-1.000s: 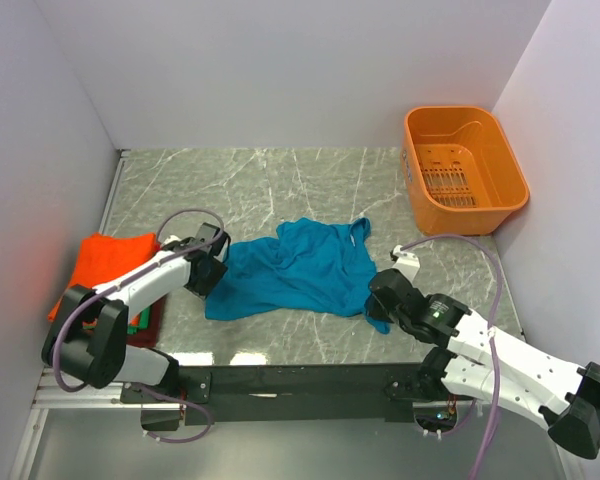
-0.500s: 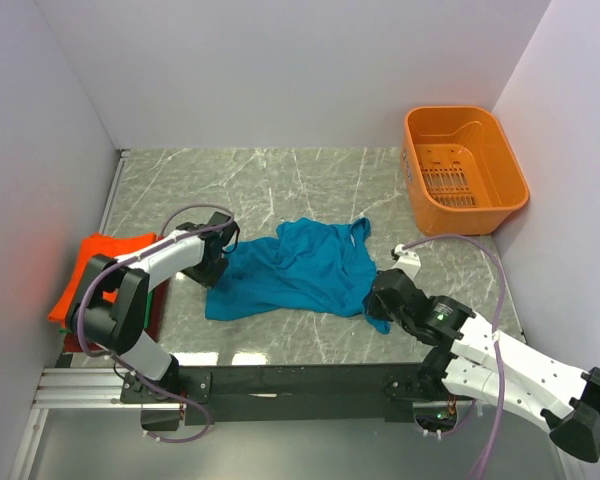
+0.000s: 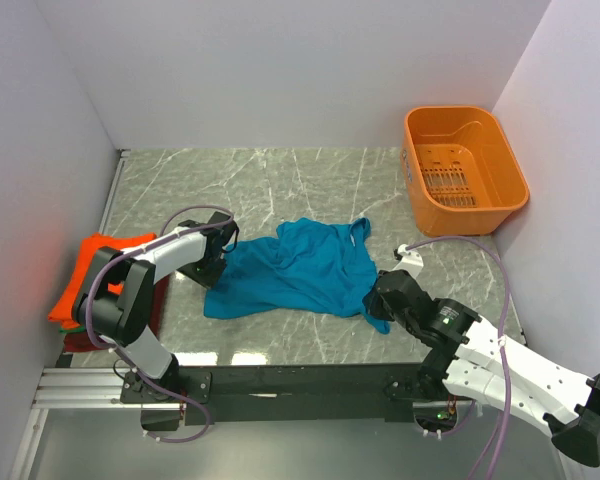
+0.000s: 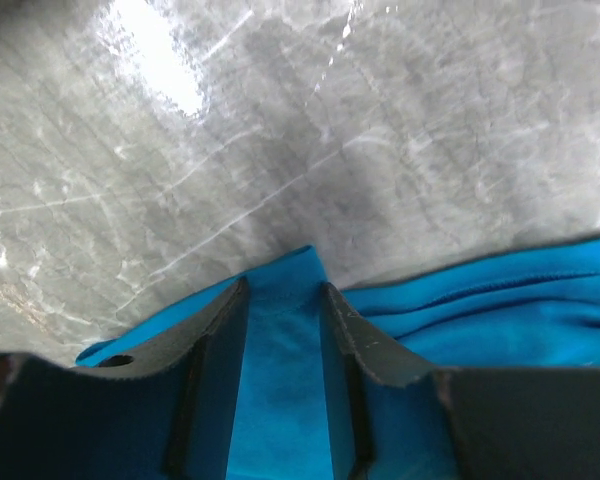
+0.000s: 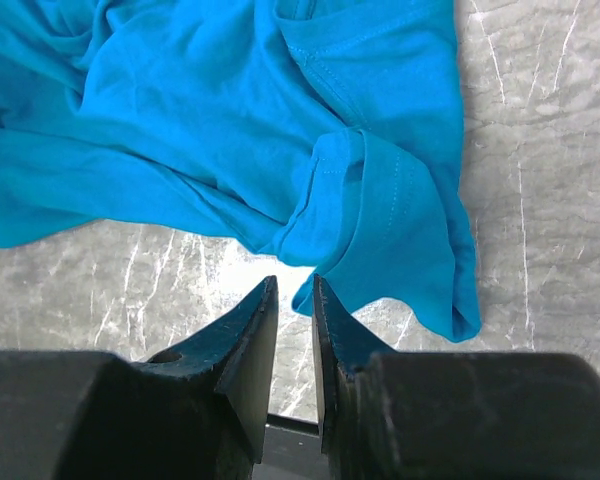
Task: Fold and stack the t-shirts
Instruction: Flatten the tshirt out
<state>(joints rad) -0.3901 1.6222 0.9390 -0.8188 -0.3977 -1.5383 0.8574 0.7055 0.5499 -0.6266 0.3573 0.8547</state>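
Teal cloth lies between the fingers of the left pincer [image 4: 284, 288], which stand apart astride a pointed corner of the teal-blue t-shirt [image 4: 520, 290], low over the grey marbled worktop [image 4: 400, 120]; nothing shows the cloth being pinched. The right pincer [image 5: 292, 284] is drawn almost together, a narrow slit left between its fingers and nothing in it, with the folded-over sleeve edge just beyond the tips. Outward from both, the shirt lies rumpled and spread in the middle of the worktop, the left pincer at its left end and the right at its near right corner. By my reading the step in hand is taking hold of the two ends, so the garment can be pulled flat before any fold. Next, each pincer should close on a single layer of hem and the arms should draw apart evenly, or the bunched middle will stay creased. Only the overhead view shows the orange folded t-shirt [image 3: 77, 282] on the pile at the far left, where this one should end up, and the orange plastic basket [image 3: 417, 165] well apart at the back right. Only the wrist views show how the fingers stand and where they meet the cloth.
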